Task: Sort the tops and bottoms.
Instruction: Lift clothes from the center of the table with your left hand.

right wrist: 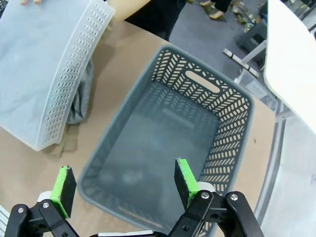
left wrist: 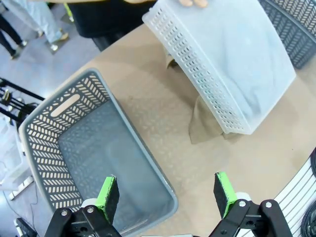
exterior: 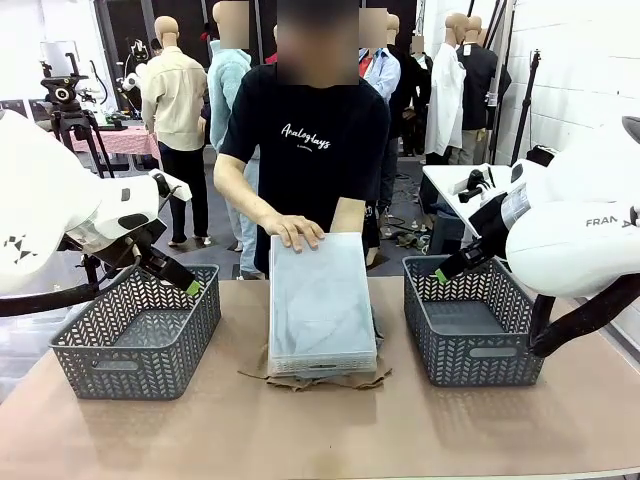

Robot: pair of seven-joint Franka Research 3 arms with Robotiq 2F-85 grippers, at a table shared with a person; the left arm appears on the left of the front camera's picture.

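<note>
A white see-through basket (exterior: 320, 300) lies upside down at the table's middle, with a person's hand (exterior: 295, 230) on its far end. From under it peek a khaki tan top (exterior: 350, 380) and a bit of a grey top (right wrist: 81, 98). The bottoms are hidden. My left gripper (exterior: 193, 287) hangs open over the near right corner of the left grey basket (exterior: 135, 350), nothing between its fingers. My right gripper (exterior: 441, 272) is open above the left rim of the right grey basket (exterior: 475, 355). In the left wrist view the khaki cloth (left wrist: 205, 123) shows beside the white basket (left wrist: 237, 54).
Both grey baskets (left wrist: 44, 158) (right wrist: 232, 128) look bare inside. The person stands at the far edge behind the white basket (right wrist: 34, 64). Bare tan tabletop (exterior: 320, 430) runs along the near side. A white table (right wrist: 291, 59) stands off to the right.
</note>
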